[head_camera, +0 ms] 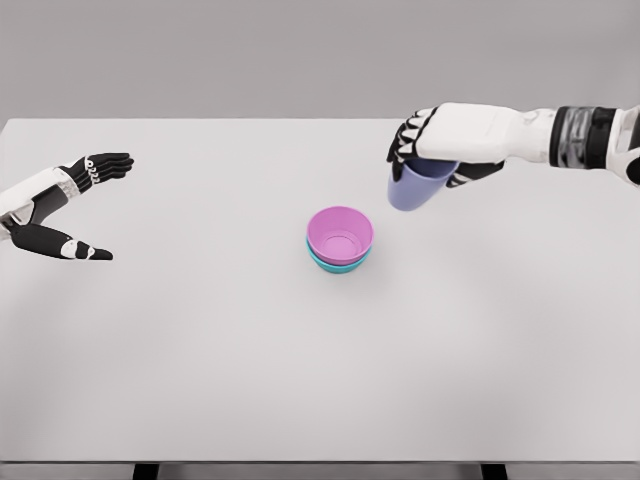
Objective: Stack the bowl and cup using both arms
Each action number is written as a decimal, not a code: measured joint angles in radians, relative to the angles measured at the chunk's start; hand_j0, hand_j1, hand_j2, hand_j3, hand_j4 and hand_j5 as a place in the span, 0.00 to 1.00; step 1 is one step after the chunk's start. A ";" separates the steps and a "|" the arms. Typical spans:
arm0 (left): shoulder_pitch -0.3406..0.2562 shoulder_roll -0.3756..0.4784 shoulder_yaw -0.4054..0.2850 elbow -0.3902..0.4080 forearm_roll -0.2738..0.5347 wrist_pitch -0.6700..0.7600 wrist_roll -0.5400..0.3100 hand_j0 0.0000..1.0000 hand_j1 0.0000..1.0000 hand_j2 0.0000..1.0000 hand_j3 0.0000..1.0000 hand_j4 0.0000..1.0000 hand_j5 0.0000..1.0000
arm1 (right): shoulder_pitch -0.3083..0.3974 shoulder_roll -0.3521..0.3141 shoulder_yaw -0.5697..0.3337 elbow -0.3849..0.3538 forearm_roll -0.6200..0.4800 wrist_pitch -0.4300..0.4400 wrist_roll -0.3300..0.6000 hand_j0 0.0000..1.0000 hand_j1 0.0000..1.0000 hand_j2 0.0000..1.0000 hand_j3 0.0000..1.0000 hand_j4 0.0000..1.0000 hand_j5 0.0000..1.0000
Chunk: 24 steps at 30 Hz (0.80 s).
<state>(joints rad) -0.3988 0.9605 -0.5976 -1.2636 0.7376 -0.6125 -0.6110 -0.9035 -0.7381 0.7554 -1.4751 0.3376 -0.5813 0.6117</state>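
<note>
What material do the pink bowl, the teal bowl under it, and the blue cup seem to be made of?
Pink bowl: probably smooth plastic, one flat colour with a soft sheen inside.
Teal bowl: likely the same plastic; only its rim and lower wall show beneath the pink one.
Blue cup, held by the right hand: also plastic-looking, matte and uniform. Being a simulator render, this is a guess.

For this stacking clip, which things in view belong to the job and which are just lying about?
Part of the job:
- blue cup, held by the right robot hand
- pink bowl, nested in the teal bowl
- left robot hand, open at the table's left edge

Just lying about:
- nothing loose; only the white table that bears it all
</note>
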 measured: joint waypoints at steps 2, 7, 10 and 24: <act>0.000 0.000 0.000 0.000 0.000 0.000 0.000 1.00 1.00 1.00 1.00 1.00 1.00 | 0.000 0.019 0.001 -0.031 -0.001 0.000 0.000 0.58 0.58 0.58 0.58 0.58 0.58; 0.000 0.000 0.000 0.000 0.000 0.000 0.000 1.00 1.00 1.00 1.00 1.00 1.00 | 0.005 0.060 0.010 -0.092 -0.003 0.001 0.000 0.58 0.58 0.58 0.58 0.58 0.58; 0.000 0.000 0.000 0.000 0.000 0.000 0.000 1.00 1.00 1.00 1.00 1.00 1.00 | 0.005 0.076 0.033 -0.111 -0.003 0.002 0.000 0.58 0.58 0.58 0.58 0.58 0.58; 0.002 0.000 0.000 -0.003 0.000 0.000 0.000 1.00 1.00 1.00 1.00 1.00 1.00 | 0.005 0.122 0.092 -0.062 0.006 0.004 0.000 0.58 0.58 0.58 0.58 0.58 0.58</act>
<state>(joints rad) -0.3973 0.9605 -0.5976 -1.2665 0.7375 -0.6125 -0.6110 -0.8989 -0.6156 0.8473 -1.5371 0.3441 -0.5770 0.6114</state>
